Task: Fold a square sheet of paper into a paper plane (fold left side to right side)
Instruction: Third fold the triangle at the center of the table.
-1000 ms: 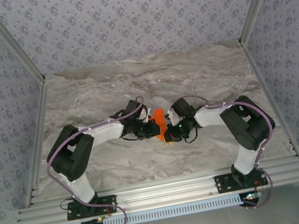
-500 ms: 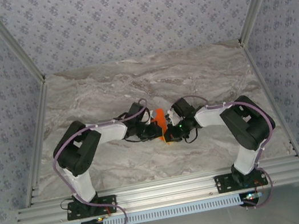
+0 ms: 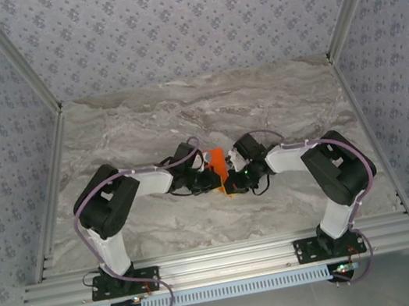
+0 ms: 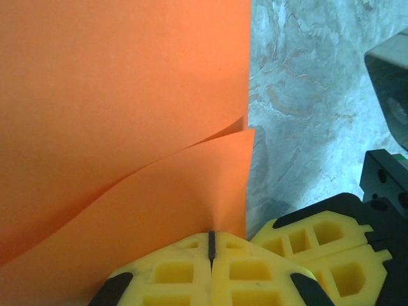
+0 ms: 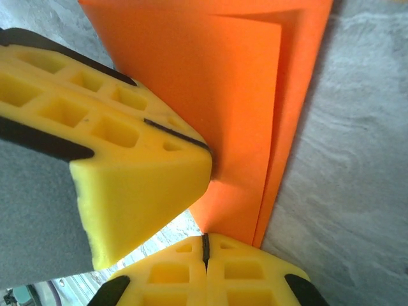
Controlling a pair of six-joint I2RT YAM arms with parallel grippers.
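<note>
From above, the square sheet of paper (image 3: 222, 166) sits mid-frame between the left gripper (image 3: 212, 176) and the right gripper (image 3: 234, 182); the left wrist view adds two gaping orange layers above its pressed-together tips, and the right wrist view shows both closed grippers touching the sheet's bottom corner.

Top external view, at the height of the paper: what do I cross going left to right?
left arm → left gripper → orange paper → right gripper → right arm
</note>
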